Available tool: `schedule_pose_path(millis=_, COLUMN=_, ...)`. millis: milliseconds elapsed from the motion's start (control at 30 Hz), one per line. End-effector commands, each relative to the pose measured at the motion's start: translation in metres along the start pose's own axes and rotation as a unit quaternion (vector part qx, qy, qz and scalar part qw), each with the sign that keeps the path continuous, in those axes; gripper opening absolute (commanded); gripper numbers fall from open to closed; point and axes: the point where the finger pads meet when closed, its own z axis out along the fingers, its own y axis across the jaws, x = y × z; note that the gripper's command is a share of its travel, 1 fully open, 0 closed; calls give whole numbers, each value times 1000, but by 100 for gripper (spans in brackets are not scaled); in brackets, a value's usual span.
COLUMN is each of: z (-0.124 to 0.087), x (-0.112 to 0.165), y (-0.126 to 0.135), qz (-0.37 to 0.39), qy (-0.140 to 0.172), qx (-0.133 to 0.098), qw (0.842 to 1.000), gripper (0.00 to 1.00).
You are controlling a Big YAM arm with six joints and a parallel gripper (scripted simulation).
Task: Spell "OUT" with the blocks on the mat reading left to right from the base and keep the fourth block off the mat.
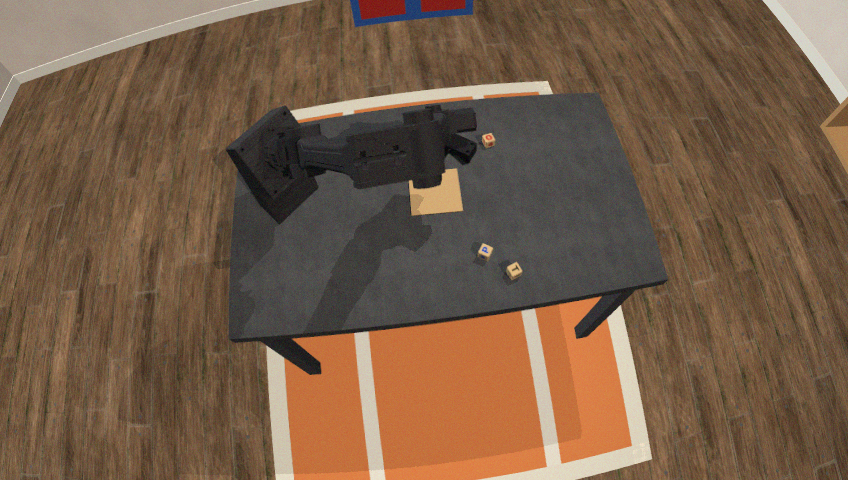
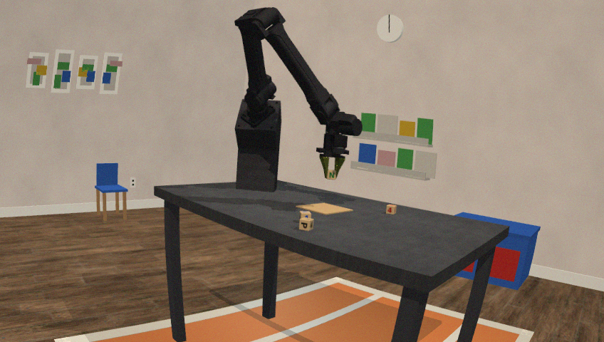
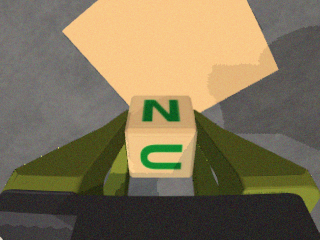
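Note:
My gripper is shut on a wooden block with green letters, held well above the table. In the wrist view this green-lettered block shows an N on one face and a U on the other, between my olive fingers. The tan mat lies flat below it and also shows in the wrist view. A block with a red O lies on the table beyond the mat. A block with a blue P and a block with a dark T lie close together on the near right side.
The arm's base stands at the table's left end, and the arm hides the mat's far edge in the overhead view. The table edges drop to a wooden floor with an orange rug.

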Motion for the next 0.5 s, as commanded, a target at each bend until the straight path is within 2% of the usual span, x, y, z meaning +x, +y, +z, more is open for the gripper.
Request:
schedule_pose_path(millis=0, z=1, x=3, y=1, qz=4, qy=5, qx=4, qw=1000, gripper=25)
schedule_pose_path(millis=333, z=0, x=0, y=0, qz=-31, qy=3, qx=2, qw=1000, gripper=25)
schedule_pose_path(millis=467, z=-1, x=-3, y=-3, qz=-88, qy=1, qx=2, qw=996, gripper=25)
